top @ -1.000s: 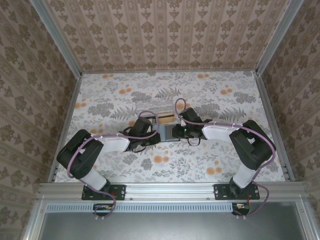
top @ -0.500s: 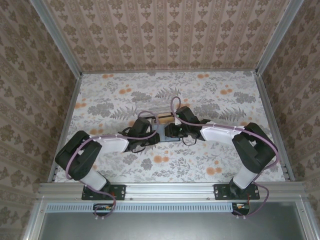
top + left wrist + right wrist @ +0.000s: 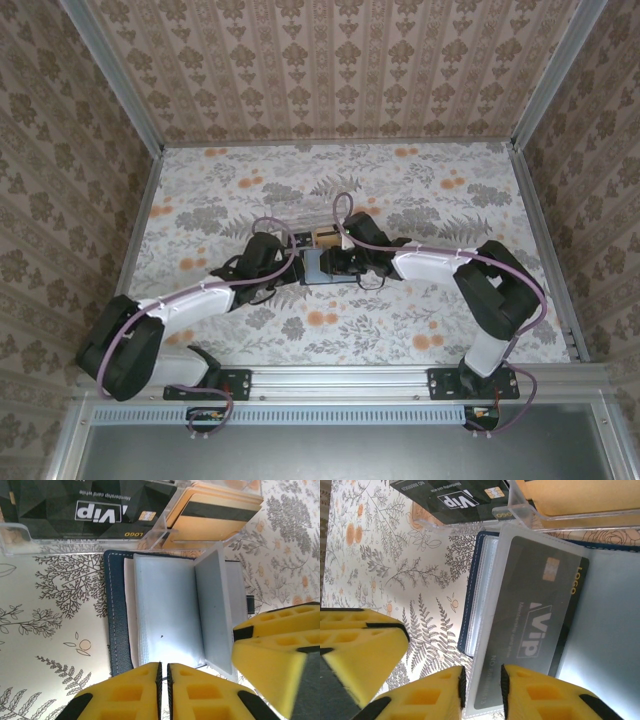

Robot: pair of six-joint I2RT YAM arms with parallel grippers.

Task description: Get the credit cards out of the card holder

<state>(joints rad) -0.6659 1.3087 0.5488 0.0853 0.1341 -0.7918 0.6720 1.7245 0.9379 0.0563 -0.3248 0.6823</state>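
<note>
the card holder lies open on the table, just beside a clear box with cards in it. 1 clear sleeve stands up from the holder with a black card inside. the right gripper has its fingers a little apart either side of the sleeve's edge, likely to raise it; whether they clamp it i cannot tell. the left gripper is closed, empty, at the holder's edge, probably to steady it.

Open navy card holder
It lies flat on the table with its pale sleeves fanned up; a black VIP card sits in one clear sleeve.
</note>
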